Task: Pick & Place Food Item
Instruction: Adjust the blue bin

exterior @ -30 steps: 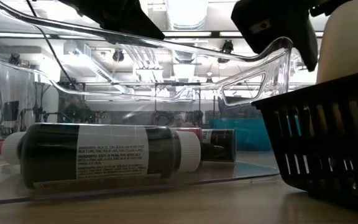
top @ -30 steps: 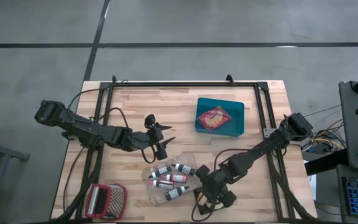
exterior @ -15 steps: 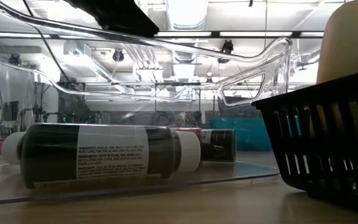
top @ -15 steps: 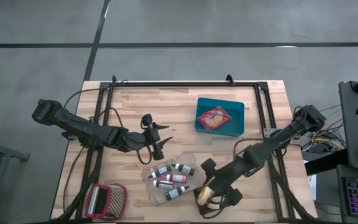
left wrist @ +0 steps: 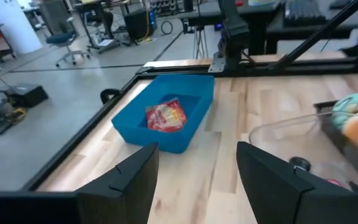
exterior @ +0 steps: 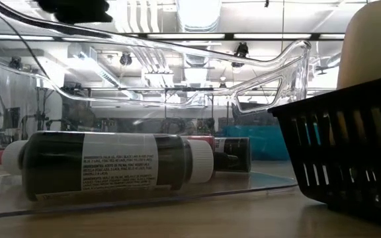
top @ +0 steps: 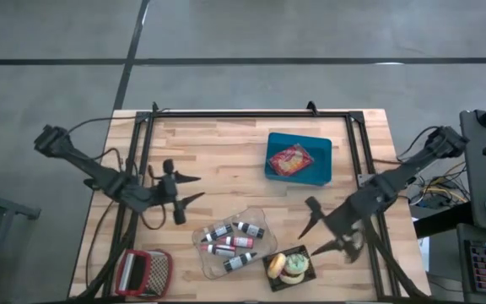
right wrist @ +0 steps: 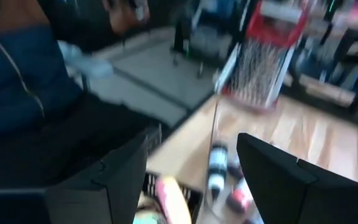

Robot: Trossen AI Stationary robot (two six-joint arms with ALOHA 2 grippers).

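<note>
Food item [top: 290, 265] sits in the small black basket [top: 270, 277] at the tabletop's [top: 226, 152] near edge, uncovered now that the right tool [top: 323, 230] has lifted away, fingers apart, empty. Left tool [top: 184, 193] has retreated leftward, fingers apart, leaving open wood around the clear bottle tray [top: 260, 214].

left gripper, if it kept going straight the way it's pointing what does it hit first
Probably the blue bin holding a red packet, which sits left of centre, its right part in line with the gap between the open left gripper fingers, in the wrist view. Bare table lies between; height is unclear, so it might pass over.
</note>
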